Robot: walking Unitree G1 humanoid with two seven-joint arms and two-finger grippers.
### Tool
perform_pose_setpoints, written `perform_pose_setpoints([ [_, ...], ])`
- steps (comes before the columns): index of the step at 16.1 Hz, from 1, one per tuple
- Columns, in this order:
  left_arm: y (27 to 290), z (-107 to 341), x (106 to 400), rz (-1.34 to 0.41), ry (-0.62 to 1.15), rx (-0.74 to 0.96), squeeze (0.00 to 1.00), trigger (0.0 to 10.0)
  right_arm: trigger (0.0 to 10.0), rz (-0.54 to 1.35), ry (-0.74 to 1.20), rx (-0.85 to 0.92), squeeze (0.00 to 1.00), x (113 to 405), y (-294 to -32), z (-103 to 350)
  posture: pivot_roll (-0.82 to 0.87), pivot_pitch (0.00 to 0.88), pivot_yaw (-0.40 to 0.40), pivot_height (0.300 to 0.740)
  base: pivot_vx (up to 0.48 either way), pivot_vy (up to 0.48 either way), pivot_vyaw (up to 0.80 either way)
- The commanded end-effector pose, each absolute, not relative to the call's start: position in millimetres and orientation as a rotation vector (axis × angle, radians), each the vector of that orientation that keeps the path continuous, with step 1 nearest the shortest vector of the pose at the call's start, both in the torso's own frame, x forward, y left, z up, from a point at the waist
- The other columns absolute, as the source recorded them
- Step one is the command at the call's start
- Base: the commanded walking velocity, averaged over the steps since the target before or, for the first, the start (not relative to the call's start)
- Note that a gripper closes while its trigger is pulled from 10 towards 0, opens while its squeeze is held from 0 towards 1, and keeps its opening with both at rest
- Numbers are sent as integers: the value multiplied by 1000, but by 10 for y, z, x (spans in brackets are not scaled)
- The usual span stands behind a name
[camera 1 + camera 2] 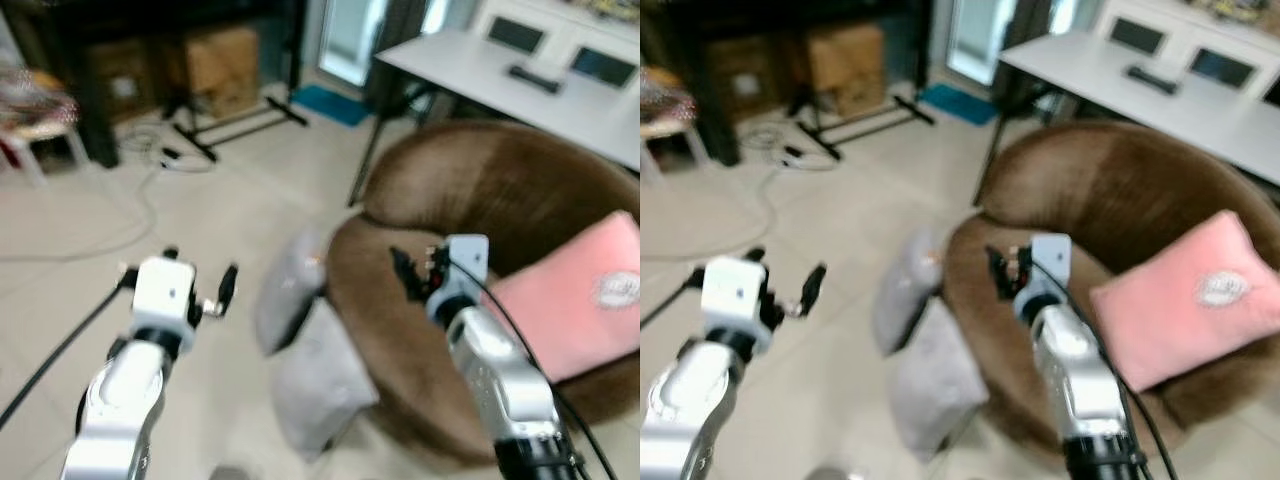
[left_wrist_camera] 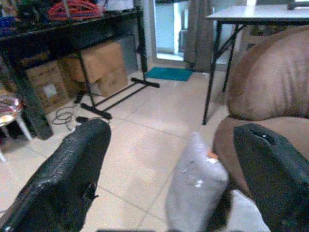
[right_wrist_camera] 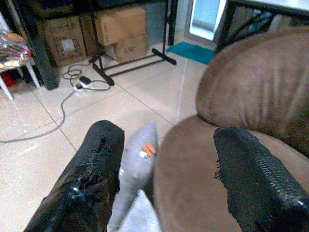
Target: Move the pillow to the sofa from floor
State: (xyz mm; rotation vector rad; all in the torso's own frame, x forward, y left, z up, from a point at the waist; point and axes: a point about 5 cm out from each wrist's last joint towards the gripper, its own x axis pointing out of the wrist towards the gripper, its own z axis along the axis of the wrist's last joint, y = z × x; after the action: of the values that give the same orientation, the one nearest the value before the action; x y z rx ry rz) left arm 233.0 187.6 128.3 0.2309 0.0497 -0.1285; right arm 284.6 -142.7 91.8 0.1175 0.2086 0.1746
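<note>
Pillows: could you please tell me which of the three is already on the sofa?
The pink pillow, resting on the brown sofa seat. The two grey pillows are on the floor against the sofa's front.

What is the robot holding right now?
Nothing. The left tool and right tool are both open and bare; the grey pillows lie on the floor beside the brown sofa.

Open right hand (image 3: 161, 186) over sofa (image 3: 251, 87) seat.

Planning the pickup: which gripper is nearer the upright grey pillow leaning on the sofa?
Left. The left gripper hovers just beside the upright grey pillow; the right gripper is over the sofa seat.
</note>
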Motion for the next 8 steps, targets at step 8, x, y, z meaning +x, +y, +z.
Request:
perform_pose_setpoints([
  [8,1858,1223,2440,-134,35,271,0,10000,10000,121,163,74,0,2875,-1503,994,19,0,-10,740,0,0,0],
])
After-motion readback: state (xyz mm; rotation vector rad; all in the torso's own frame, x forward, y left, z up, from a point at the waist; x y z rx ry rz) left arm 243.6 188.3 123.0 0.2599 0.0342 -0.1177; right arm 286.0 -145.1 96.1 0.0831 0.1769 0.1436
